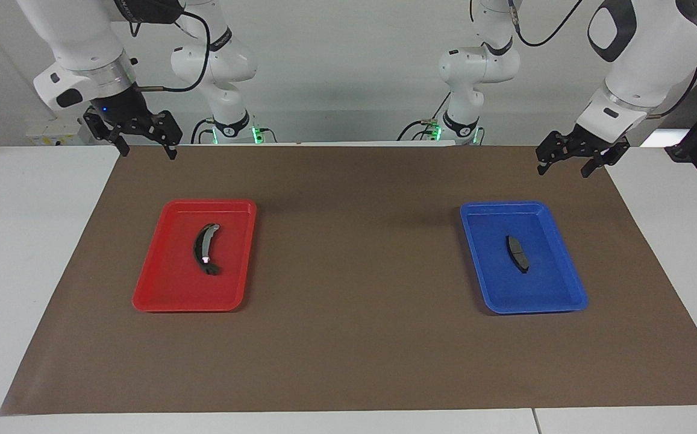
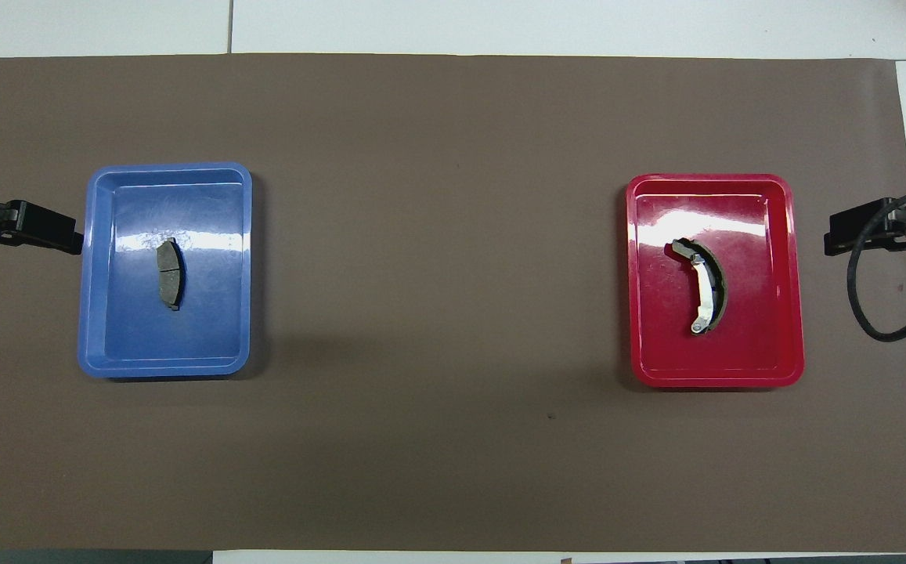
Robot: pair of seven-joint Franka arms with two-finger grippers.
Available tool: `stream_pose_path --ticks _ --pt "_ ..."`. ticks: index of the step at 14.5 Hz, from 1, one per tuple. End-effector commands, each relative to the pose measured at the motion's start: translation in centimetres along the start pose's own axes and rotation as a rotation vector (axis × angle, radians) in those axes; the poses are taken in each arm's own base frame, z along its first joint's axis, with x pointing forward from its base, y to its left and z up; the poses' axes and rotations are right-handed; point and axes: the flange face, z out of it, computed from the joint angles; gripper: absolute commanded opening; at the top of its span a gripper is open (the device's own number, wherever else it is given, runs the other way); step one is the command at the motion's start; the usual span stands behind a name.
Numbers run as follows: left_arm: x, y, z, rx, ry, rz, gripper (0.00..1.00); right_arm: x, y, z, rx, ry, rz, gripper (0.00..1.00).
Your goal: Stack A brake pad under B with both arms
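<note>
A brake pad: middle of the blue tray, right of the facing frame; short, stiff, likely dense; judged best pinched across its narrow width at mid-length.
B: in the red tray, left of frame; slim rigid crescent, likely to tip if held by one end.
Left gripper: upper right, above the brown mat on the bench, fingers spread wide, holding nothing.
Right gripper: upper left, fingers wide apart, empty.
Hard to make out: pad thickness, undersides; overhead view cuts off both arms.

Dark grey A brake pad in blue tray; black-and-grey B in red tray.
</note>
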Motion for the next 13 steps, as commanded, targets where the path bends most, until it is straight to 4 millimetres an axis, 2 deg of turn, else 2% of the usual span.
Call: stream_pose_path --ticks 1,5,13 --pt "-0.33 0.16 -0.07 0.004 -0.009 0.014 0.99 0.33 0.07 -0.14 0.019 0.008 -0.02 1.0" --pt "-0.66 0.55 -0.73 0.006 0.005 0.025 0.99 0.33 0.07 -0.21 0.011 0.011 -0.023 1.0" --pt "-0.72 0.64 -0.65 0.006 0.002 0.028 0.99 0.33 0.07 -0.14 0.011 0.009 -0.023 1.0"
